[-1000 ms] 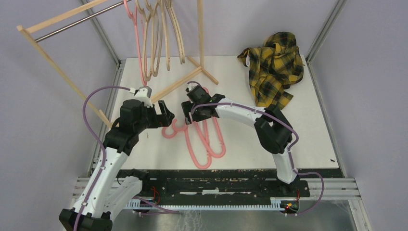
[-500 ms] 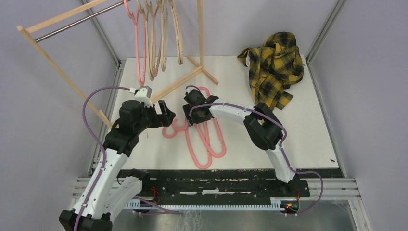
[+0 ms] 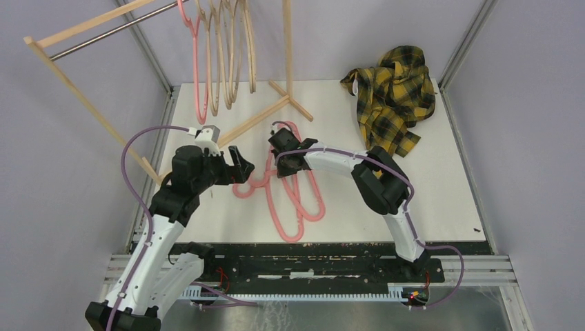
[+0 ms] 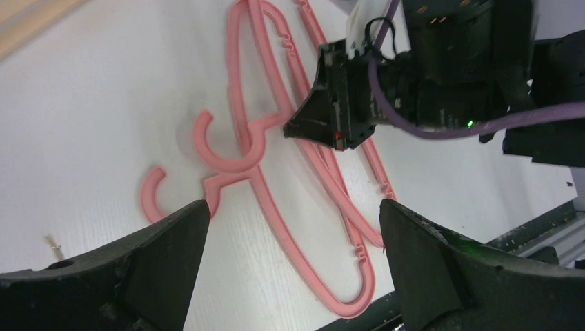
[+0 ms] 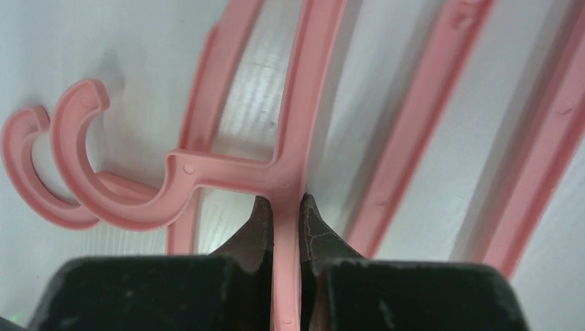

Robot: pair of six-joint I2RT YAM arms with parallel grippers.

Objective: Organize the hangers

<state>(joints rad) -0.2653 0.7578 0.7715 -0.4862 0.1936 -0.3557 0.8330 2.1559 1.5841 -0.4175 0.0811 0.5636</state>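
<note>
Two thin pink plastic hangers (image 3: 293,200) lie overlapped on the white table (image 3: 441,186), between the two arms, with their hooks curling toward the left arm. The upper hanger (image 5: 296,89) is the one being worked. The right gripper (image 5: 286,207) has its jaws clenched on this hanger's thin bar, right beside the spot where the hook branches off. Gripping there probably keeps the hook free and sticking out, ready to go over a rail. The lower hanger's hook (image 5: 31,172) peeks out just behind it, and it is not caught in the grasp.

The left gripper (image 4: 293,207) hovers over the same pair with its jaws spread wide and holding nothing. It faces the right gripper (image 4: 296,127) from across the hooks, so it looks placed either to take the hanger over or to steady what is left on the table.

Further back stands a wooden rack (image 3: 69,76) with a metal rail (image 3: 90,38). One pink hanger (image 3: 200,69) and several beige hangers (image 3: 231,62) already hang on the rail, so the sorting seems to be partly done. A crumpled yellow plaid shirt (image 3: 393,96) sits at the table's far right corner, well away from the work.

A second ago the right gripper's jaws stood apart above the bar, and now they have snapped shut on it. The right arm's elbow has drawn inward toward the hangers. The beige hangers on the rail have swung a little to the left, and the left gripper remains as wide as before.
</note>
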